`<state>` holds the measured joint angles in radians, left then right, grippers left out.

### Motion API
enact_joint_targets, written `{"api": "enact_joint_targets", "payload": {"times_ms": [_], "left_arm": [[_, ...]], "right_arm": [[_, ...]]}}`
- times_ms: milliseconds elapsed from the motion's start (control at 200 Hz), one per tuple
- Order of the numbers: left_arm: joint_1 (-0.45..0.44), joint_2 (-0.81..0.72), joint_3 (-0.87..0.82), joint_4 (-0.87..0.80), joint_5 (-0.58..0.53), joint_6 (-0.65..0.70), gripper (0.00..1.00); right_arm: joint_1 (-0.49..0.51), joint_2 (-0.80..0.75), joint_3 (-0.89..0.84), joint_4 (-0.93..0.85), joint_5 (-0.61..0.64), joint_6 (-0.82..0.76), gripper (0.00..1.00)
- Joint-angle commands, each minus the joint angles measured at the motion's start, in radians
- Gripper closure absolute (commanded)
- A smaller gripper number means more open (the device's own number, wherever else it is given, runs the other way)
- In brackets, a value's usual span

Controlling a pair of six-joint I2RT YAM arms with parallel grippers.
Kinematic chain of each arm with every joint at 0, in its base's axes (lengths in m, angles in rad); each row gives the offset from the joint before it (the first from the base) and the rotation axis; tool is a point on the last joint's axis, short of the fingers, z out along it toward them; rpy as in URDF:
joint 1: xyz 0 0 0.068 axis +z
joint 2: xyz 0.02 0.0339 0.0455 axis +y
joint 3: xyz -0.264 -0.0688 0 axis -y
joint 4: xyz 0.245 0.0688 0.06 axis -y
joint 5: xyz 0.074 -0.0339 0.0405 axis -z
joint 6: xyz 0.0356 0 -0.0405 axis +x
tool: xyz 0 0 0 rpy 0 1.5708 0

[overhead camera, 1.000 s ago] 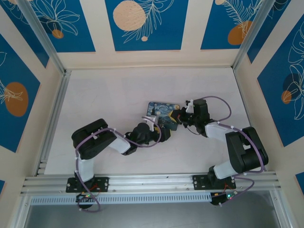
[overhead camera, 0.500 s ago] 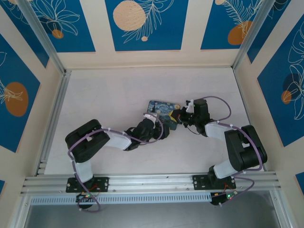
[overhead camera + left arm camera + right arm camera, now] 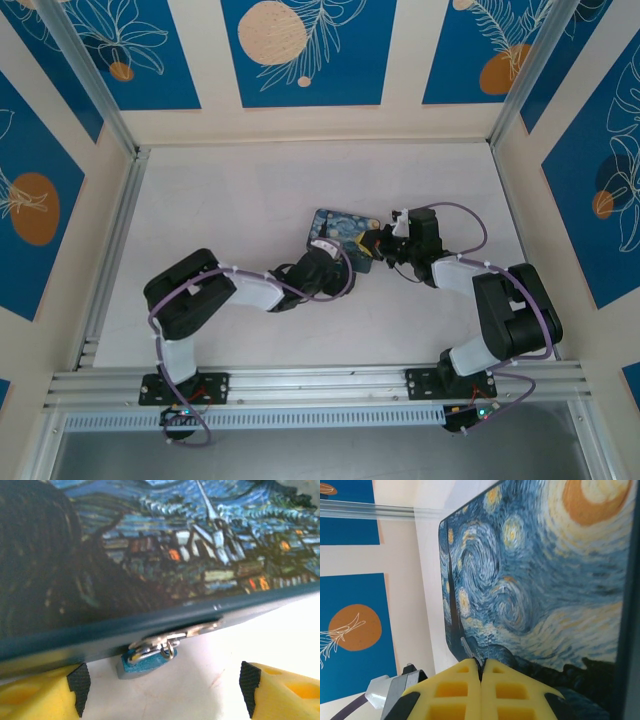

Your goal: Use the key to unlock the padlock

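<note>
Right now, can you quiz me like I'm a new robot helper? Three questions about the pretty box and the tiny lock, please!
1. True or false: the left gripper is wide open, facing the padlock.
2. Pick one. Where is the padlock?
A) hooked on the metal clasp at the edge of the painted box
B) loose on the table, far from the box
C) lying on top of the lid
3. Fill the gap: the right gripper is ___ on a thin silvery sliver, seemingly the key.

Key: 1 true; 2 A; 3 shut.
</note>
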<state>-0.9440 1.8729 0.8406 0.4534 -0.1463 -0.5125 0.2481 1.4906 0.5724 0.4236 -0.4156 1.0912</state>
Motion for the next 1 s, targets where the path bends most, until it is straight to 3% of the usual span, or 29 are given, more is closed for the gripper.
{"api": "enact_joint_targets", "payload": {"times_ms": [0,200,485,775,995], "left_arm": [[-0.004,0.045,0.023,0.088,0.123,0.023,0.20],[0.008,0.039,0.029,0.248,0.241,-0.085,0.20],[0.053,0.071,-0.096,0.571,0.245,-0.353,0.20],[0.053,0.118,-0.098,0.537,0.217,-0.392,0.23],[0.051,0.091,-0.081,0.382,0.163,-0.320,0.39]], "right_arm": [[-0.006,0.017,0.012,0.004,-0.017,0.001,1.00],[-0.007,0.025,0.012,0.004,-0.014,-0.001,1.00],[-0.013,0.033,0.008,0.005,-0.018,-0.008,1.00],[-0.024,0.031,0.000,0.019,-0.031,-0.001,1.00],[-0.026,0.030,-0.003,0.023,-0.034,0.001,1.00]]}}
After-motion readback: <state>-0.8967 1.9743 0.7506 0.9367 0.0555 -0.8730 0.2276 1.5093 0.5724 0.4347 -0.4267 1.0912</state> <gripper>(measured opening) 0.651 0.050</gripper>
